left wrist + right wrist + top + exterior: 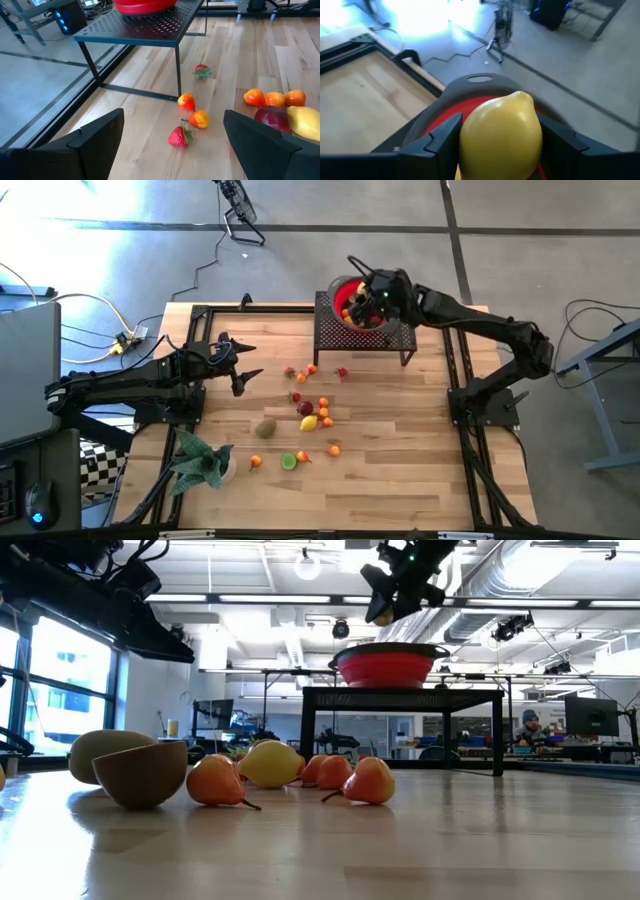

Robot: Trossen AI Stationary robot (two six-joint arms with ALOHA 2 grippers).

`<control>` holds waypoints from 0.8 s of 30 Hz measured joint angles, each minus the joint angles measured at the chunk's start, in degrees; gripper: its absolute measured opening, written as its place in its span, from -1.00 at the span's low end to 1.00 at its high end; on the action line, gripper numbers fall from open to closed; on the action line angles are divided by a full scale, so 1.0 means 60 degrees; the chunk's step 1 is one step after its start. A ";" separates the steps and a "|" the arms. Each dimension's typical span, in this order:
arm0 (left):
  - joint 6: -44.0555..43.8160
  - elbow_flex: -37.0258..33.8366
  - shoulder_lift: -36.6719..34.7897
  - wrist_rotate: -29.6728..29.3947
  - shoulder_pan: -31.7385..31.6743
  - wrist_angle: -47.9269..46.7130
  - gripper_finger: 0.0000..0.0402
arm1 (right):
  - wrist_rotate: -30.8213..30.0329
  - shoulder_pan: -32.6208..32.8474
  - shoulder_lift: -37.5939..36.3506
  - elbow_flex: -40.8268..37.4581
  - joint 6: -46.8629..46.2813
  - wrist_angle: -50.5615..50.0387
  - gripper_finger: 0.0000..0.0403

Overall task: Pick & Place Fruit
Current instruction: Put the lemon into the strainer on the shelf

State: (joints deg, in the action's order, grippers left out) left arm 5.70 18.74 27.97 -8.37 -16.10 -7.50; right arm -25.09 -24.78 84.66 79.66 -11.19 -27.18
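Small toy fruits lie scattered mid-table: a yellow lemon (309, 423), a dark-red plum (305, 408), a brown kiwi (265, 427), a green lime (289, 461), strawberries (179, 136) and tiny oranges (199, 119). My right gripper (360, 292) hangs over the red bowl (350, 302) on the black perforated stand (362, 335), shut on another lemon (500, 132). My left gripper (245, 367) hovers open above the table's left side, left of the fruits and pointing at them; a strawberry shows ahead between its fingers (95, 140). My right gripper pinches the lemon (492, 145) between its two fingers, one on each flank, with the lemon's pointed tip (522, 96) sticking out ahead. The lemon is lifted clear, above the red bowl (470, 107).
A green leafy plant (203, 462) lies near the table's near-left corner. The stand's thin legs (179, 70) rise from the table just behind the far fruits. Bare wood stretches along the near edge and right side (400, 470). Cables run off the far-left corner (120, 340).
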 joint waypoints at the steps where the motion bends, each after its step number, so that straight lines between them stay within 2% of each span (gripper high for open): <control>1: -0.0001 0.0000 0.0000 -0.0001 0.0000 0.0001 0.68 | 0.0245 -0.0089 0.0001 0.0000 -0.0075 0.0000 0.01; 4: -0.0001 0.0003 0.0000 -0.0002 -0.0001 0.0002 0.68 | 0.0758 -0.0240 0.0018 0.0000 -0.0194 0.0003 0.02; 13: -0.0001 0.0004 0.0000 0.0001 0.0000 0.0003 0.68 | 0.0705 -0.0357 0.0759 0.0000 -0.0147 -0.0131 0.01; 18: -0.0001 0.0000 0.0000 0.0001 -0.0001 -0.0001 0.68 | 0.0687 -0.0511 0.1091 0.0000 -0.0166 -0.0153 0.07; 24: 0.0000 0.0001 0.0002 0.0000 -0.0002 -0.0002 0.68 | 0.0778 -0.0514 0.1271 0.0000 -0.0147 -0.0247 0.01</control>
State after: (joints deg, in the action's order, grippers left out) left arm 5.70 18.75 27.98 -8.37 -16.11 -7.51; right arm -20.43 -27.86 92.29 79.66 -12.07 -28.66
